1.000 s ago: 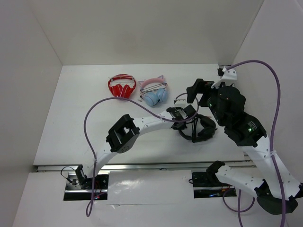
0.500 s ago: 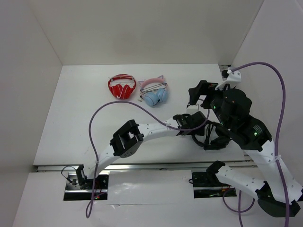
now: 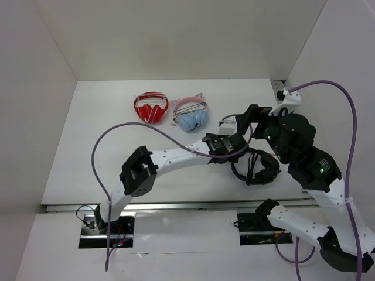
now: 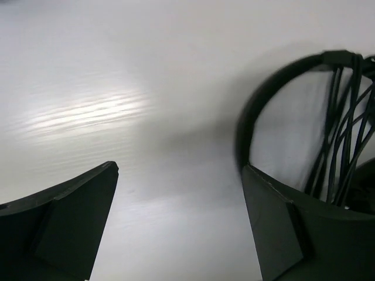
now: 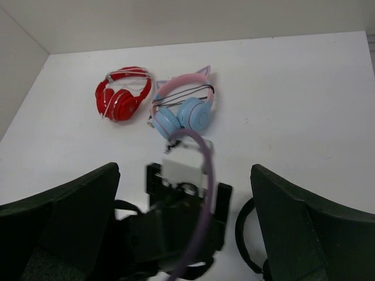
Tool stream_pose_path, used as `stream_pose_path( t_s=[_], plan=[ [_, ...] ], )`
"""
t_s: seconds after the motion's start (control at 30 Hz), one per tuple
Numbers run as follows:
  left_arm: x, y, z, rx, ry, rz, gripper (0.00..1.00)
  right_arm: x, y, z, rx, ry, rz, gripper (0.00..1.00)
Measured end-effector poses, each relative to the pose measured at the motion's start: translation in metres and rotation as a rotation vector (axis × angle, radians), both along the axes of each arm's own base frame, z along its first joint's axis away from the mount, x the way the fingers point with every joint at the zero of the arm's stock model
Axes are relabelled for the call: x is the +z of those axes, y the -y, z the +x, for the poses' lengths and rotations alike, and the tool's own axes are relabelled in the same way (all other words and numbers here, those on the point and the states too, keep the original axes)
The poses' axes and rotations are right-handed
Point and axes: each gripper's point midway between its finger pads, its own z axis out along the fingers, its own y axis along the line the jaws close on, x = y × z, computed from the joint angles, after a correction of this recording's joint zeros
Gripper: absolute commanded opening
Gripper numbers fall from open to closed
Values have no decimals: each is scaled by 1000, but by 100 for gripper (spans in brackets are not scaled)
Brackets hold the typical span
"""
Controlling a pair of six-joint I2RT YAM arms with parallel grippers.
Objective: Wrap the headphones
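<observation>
So the black headphones [image 3: 261,174] are lying flat on the table [image 3: 99,146], over on the right half and closer to the near edge than the far one. Nothing has hold of them.

The left gripper [image 4: 179,170] is reaching across from the left side and sits just beside them, jaws spread about as wide as they go. In its wrist view there's only bare table between the fingers. The thin headband [image 4: 281,70] curves right past the right-hand finger, and I can't tell whether that finger touches the band or just sits in front of it. A bunch of cable strands [image 4: 345,117] runs across the inside of the band, bundled together at the top.

The right gripper [image 5: 184,170] is also wide open and holding nothing. It hangs above the left arm's wrist [image 5: 181,216], looking down on it, with a bit of the black headband [image 5: 239,231] showing just to the side.

Up toward the far edge, around the middle, the red headphones [image 3: 151,107] and the blue-and-pink cat-ear headphones [image 3: 191,114] sit side by side, well apart from both grippers.
</observation>
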Motion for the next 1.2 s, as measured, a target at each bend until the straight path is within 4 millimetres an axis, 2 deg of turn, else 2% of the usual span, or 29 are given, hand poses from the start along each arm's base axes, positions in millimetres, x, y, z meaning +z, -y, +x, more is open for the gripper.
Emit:
stream_pose_path(
  t_s=[0.07, 0.2, 0.27, 0.37, 0.43, 0.6, 0.73, 0.87, 1.03, 1.2],
  plan=[
    [29, -26, -1, 36, 45, 36, 100, -4, 2, -6, 9, -15, -8, 100],
    [96, -101, -13, 101, 142, 56, 100, -6, 11, -20, 14, -27, -8, 100],
    [129, -129, -17, 120, 187, 19, 100, -6, 15, -26, 16, -27, -8, 100],
    [165, -168, -25, 159, 237, -26, 100, -5, 18, -34, 28, -28, -5, 100],
    [178, -194, -39, 184, 256, -40, 100, -9, 21, -40, 33, -41, -12, 100],
    [191, -262, -83, 182, 259, -62, 100, -14, 35, -60, 42, -77, -28, 100],
    [197, -317, -113, 194, 267, -143, 100, 3, 53, -87, 34, -44, 7, 100],
    [195, -356, -139, 195, 252, -216, 100, 28, 77, -132, 13, 59, 73, 100],
    [183, -390, -163, 198, 221, -260, 100, 45, 103, -190, -36, 182, 136, 100],
    [181, -404, -174, 189, 209, -303, 100, 45, 115, -229, -55, 266, 167, 100]
  ],
)
